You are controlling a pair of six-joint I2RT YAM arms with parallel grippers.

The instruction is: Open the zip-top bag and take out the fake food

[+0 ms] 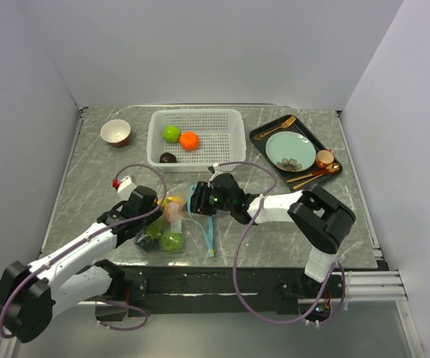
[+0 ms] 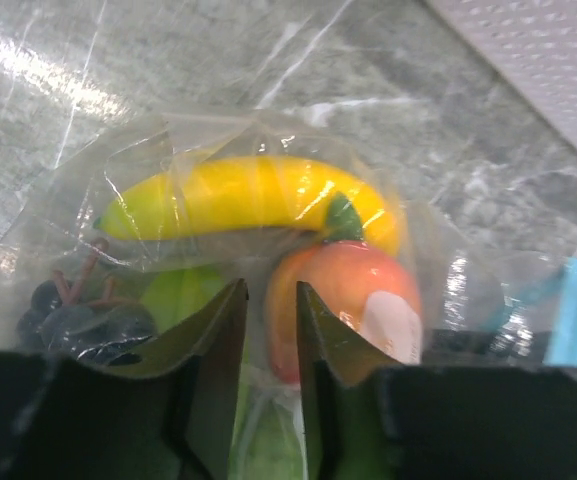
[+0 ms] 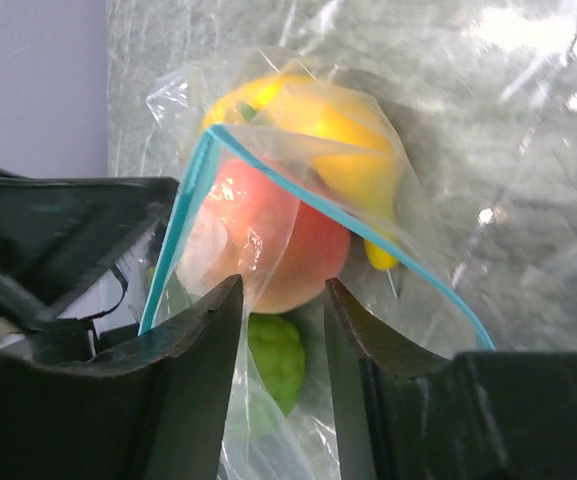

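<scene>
From above, the left gripper (image 1: 161, 210) rests on the zip-top bag (image 1: 149, 240), which lies on the table (image 1: 88, 171) close to its near edge, with the fake food (image 1: 173, 240) bunched under the gripper and to its right and near side. The right gripper (image 1: 200, 198) faces it from the opposite side, nearly touching, and the teal zip strip (image 1: 212, 237) trails from beneath it toward the table's near edge. Just ahead of both tools stands the basket (image 1: 196, 112). Bare table lies on the left gripper's outer side as far as the bowl (image 1: 115, 133), and the tray (image 1: 262, 139) sits well apart beyond the right forearm. In the left wrist view the fingers (image 2: 213, 345) stand a narrow slit apart with crinkled film in the gap; whether they pinch it is not clear. Straight ahead of the tips are the banana (image 2: 248, 192) and the peach (image 2: 353, 295), with the grapes (image 2: 73, 318) off to one side and the basket's corner farther out. In the right wrist view the jaws are parted, and the fingertips (image 3: 218, 310) flank the peach's near end inside the bag's gaping mouth, whose zip edge peaks just beyond them. The left gripper's dark body crowds one side; bare table lies on the other.
</scene>
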